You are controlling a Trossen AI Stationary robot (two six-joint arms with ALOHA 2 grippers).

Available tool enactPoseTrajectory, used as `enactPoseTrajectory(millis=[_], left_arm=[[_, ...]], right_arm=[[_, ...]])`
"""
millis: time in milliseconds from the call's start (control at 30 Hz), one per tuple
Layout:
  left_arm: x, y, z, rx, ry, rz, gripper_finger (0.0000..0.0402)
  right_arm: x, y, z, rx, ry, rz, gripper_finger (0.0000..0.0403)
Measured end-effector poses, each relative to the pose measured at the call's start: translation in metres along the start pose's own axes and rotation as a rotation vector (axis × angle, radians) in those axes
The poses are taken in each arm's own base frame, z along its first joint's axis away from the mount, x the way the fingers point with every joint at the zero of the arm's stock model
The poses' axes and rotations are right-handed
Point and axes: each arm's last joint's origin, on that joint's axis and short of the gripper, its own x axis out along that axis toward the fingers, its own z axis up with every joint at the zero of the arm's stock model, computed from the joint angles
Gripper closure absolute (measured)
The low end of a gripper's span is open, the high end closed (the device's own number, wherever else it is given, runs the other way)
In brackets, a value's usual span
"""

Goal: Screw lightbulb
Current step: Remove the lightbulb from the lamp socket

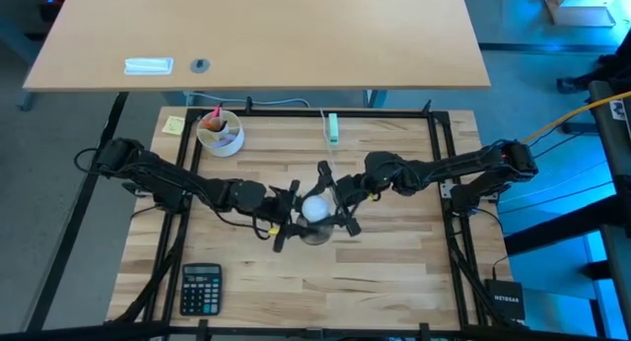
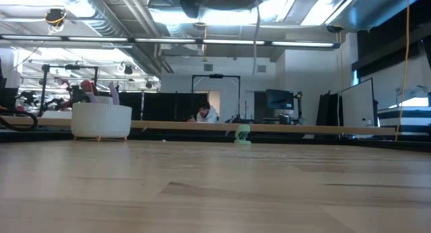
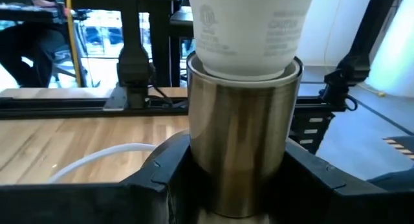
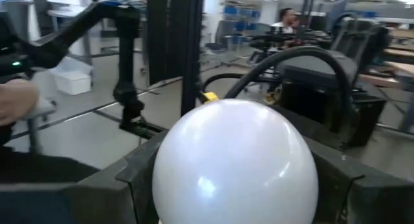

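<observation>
Your left gripper (image 1: 284,221) clamped the socket (image 3: 243,140) at mid-table, with the lightbulb (image 1: 315,209) seated in its mouth. Your right gripper (image 1: 340,209) pinched the bulb's globe, though its fingers were partly hidden. You were probably mid-screwing; next came the right gripper's opening to let go of the bulb, with the socket held firm.

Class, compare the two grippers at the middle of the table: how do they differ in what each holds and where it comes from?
The left gripper reaches in from the table's left, its fingers clamping the metal socket; the right gripper reaches in from the right and closes around the lightbulb. The left one grips the lower, shiny part; the right one grips the white globe above it. Both meet at the table's centre.
</observation>
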Motion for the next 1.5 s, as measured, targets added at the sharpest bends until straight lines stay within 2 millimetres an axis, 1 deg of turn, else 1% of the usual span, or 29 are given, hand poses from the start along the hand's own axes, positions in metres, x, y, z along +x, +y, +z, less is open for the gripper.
enactPoseTrajectory(millis=[67, 133, 200, 333, 433, 500, 600, 733, 800, 867, 1000, 1067, 1300, 1500], left_arm=[[0.0, 0.0, 0.0, 0.0, -0.002, -0.009, 0.0235], [0.0, 0.0, -0.001, 0.002, 0.004, -0.011, 0.0235], [0.0, 0.0, -0.002, 0.002, 0.013, -0.014, 0.0235], [0.0, 0.0, -0.003, 0.01, 0.018, 0.007, 0.0235], [-0.001, 0.003, -0.005, 0.021, 0.034, 0.089, 0.0235], [-0.002, 0.004, -0.004, 0.04, 0.027, 0.189, 0.0235], [-0.007, 0.002, 0.0, 0.074, 0.018, 0.354, 0.0235], [-0.013, -0.003, 0.002, 0.124, 0.017, 0.542, 0.0235], [-0.015, -0.004, 0.003, 0.132, 0.009, 0.636, 0.0235], [-0.017, -0.003, 0.003, 0.121, 0.0, 0.724, 0.0235], [-0.018, -0.001, 0.003, 0.083, -0.016, 0.8, 0.0235], [-0.019, -0.001, 0.003, 0.078, -0.02, 0.808, 0.0235], [-0.019, 0.001, 0.003, 0.053, -0.03, 0.815, 0.0235], [-0.018, 0.004, 0.004, 0.007, -0.048, 0.825, 0.0235]], right_arm=[[0.001, 0.0, -0.001, 0.002, 0.004, 0.003, 0.0141], [0.003, -0.001, -0.004, 0.009, 0.009, -0.032, 0.0137], [0.005, -0.002, -0.007, 0.022, 0.026, -0.075, 0.0116], [0.006, -0.004, -0.01, 0.025, 0.052, -0.14, 0.0055], [0.001, -0.005, -0.006, -0.005, 0.067, -0.228, 0.0022], [-0.006, -0.005, 0.002, -0.032, 0.079, -0.293, 0.0011], [-0.021, -0.003, 0.015, -0.054, 0.114, -0.383, 0.001], [-0.038, -0.001, 0.025, -0.064, 0.177, -0.488, 0.0016], [-0.043, 0.0, 0.027, -0.075, 0.193, -0.53, 0.0016], [-0.044, -0.001, 0.027, -0.063, 0.201, -0.553, 0.0016], [-0.037, -0.002, 0.021, 0.075, 0.163, -0.516, 0.0016], [-0.033, -0.003, 0.018, 0.073, 0.153, -0.523, 0.0016], [-0.019, -0.012, 0.004, 0.014, 0.152, -0.658, 0.0016], [-0.001, -0.017, -0.014, -0.029, 0.144, -0.657, 0.0015]])
